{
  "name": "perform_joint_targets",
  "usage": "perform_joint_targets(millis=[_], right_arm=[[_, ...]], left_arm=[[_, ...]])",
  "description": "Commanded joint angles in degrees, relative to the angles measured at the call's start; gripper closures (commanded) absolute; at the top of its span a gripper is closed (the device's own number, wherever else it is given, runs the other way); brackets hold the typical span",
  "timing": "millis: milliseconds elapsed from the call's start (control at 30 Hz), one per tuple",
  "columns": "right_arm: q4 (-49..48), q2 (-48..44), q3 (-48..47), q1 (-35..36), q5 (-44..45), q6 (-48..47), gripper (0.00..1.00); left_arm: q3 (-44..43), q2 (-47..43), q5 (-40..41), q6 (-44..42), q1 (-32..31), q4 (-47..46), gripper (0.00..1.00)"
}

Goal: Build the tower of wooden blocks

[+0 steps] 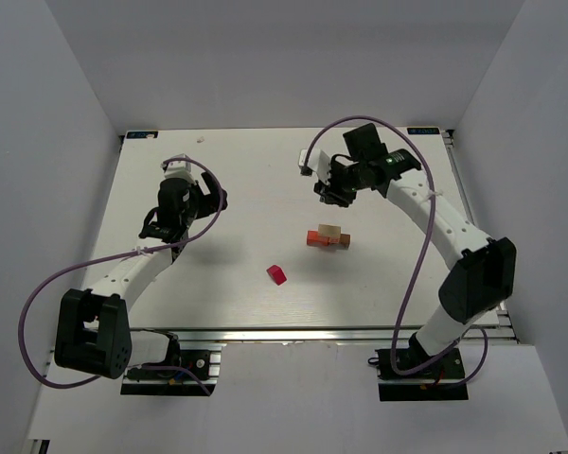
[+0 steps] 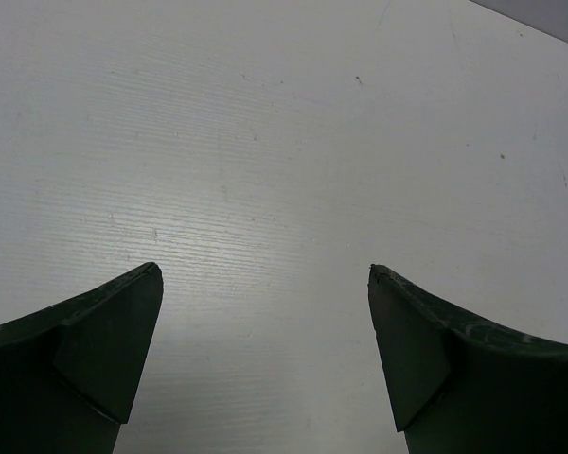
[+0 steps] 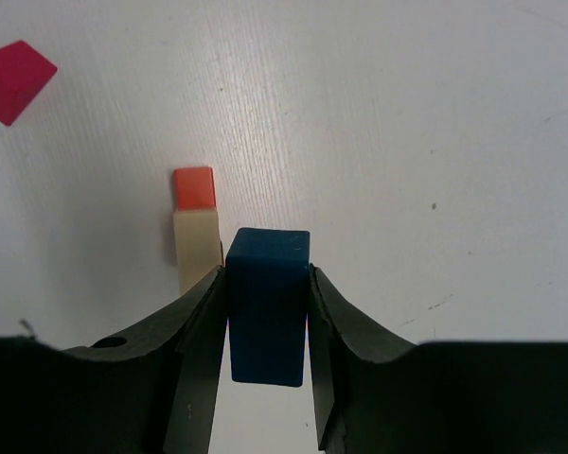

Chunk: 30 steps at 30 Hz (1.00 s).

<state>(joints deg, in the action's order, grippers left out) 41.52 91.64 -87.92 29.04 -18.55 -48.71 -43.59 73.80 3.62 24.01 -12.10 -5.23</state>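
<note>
The right gripper (image 3: pixel 266 280) is clamped on a blue block (image 3: pixel 268 312) just beyond the low wood block tower (image 1: pixel 328 236), evidently held ready for stacking there; the left gripper (image 2: pixel 265 274) stands spread wide and empty well left of the tower, apparently clear of the work.

Nothing legible anywhere, only two tiny blue tags (image 1: pixel 138 135) on the table (image 1: pixel 265 134) rim, beyond the left pincer (image 2: pixel 265 274) and the right pincer (image 3: pixel 268 270), too small to read.
</note>
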Motion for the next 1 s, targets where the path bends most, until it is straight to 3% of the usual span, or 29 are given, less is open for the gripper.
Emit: perform_joint_targets(millis=[0, 100, 367, 833, 967], right_arm=[[12.1, 2.8, -7.9, 0.0, -1.8, -6.5, 0.83], [15.1, 5.9, -11.5, 0.8, -1.3, -6.3, 0.82], [16.1, 10.6, -10.3, 2.8, 1.5, -4.5, 0.83], [15.3, 10.7, -7.4, 2.8, 1.5, -7.1, 0.83], [9.4, 8.0, -4.1, 2.7, 0.9, -6.0, 0.8]], left_arm=[[0.1, -1.2, 0.0, -0.5, 0.4, -1.2, 0.02], [-0.3, -0.3, 0.0, -0.4, 0.4, -1.1, 0.02], [-1.2, 1.2, 1.0, -0.2, 0.3, -0.5, 0.02], [-0.9, 0.6, 2.3, 0.3, 0.4, -0.7, 0.02], [-1.1, 1.1, 2.3, 0.6, 0.4, -0.7, 0.02]])
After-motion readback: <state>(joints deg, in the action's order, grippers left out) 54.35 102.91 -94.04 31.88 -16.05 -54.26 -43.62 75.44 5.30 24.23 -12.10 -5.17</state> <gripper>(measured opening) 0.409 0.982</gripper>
